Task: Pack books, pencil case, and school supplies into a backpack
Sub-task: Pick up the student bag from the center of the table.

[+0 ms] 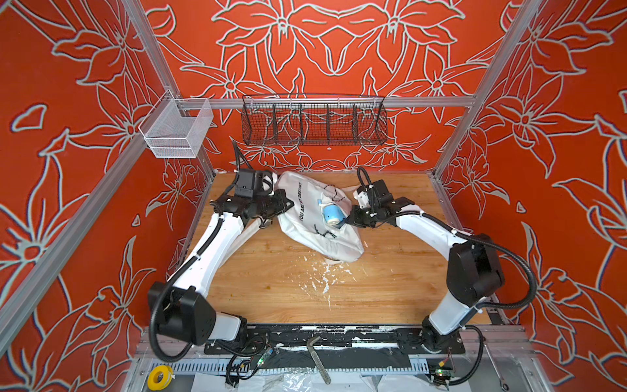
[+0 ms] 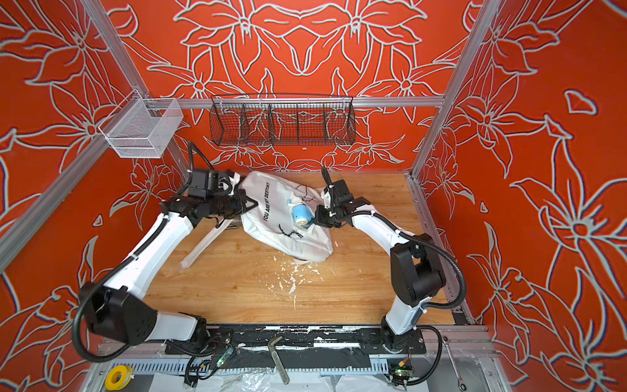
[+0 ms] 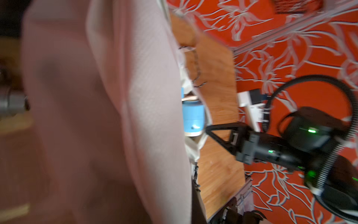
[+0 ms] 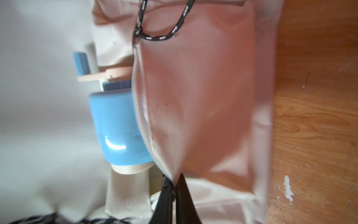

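Right gripper (image 4: 175, 187) has its jaws almost together, pinching the zip edge of the front pocket of the backpack (image 1: 324, 242) and holding that flap out from the bag. Left gripper (image 1: 286, 203) is closed at the opposite side of the bag. Whether it has cloth in its jaws I cannot tell, as the left wrist view is mostly blurred fabric.

The bag lies print-up toward the back of the bench (image 1: 271, 271). The pencil sharpener (image 4: 118, 131) lies on its side in the pocket mouth, half behind the flap, with its crank end away from the right gripper.

The sharpener looks light, hard and smooth, and its round barrel would probably roll. The crank could catch on the zip teeth. A hold across the barrel seems safest. The bag is limp cloth that sags, so the stitched zip edge or a cord pull (image 4: 155, 36) gives the firmest hold.
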`<state>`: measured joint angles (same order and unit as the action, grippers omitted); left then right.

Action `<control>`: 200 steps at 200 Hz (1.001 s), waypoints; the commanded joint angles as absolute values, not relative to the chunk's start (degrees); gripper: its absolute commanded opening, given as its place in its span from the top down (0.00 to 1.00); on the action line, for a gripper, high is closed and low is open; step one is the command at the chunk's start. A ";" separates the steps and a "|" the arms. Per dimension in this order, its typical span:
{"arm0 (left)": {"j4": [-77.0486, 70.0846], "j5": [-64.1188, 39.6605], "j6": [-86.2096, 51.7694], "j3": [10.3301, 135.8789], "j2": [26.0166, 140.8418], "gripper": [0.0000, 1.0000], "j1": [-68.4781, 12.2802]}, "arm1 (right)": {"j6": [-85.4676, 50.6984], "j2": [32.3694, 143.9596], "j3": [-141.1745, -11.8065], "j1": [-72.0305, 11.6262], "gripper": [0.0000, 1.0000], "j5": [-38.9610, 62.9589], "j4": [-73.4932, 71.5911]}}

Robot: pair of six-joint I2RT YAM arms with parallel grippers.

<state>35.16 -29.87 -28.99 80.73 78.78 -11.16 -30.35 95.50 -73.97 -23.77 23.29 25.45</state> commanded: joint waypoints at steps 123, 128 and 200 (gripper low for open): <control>45.88 -39.65 -20.71 106.38 92.10 1.00 -18.36 | -10.00 91.65 -82.47 -30.76 0.55 18.21 21.76; 46.46 -39.57 -20.54 107.70 92.55 1.00 -18.53 | -10.08 92.79 -84.25 -30.80 0.56 18.09 24.17; 46.77 -39.70 -22.55 114.26 93.34 1.00 -19.30 | -12.58 93.43 -75.80 -30.76 0.73 15.34 34.16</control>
<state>52.88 -35.70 -22.31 110.89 95.15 -19.09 -12.03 93.95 -79.46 -30.85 18.33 27.66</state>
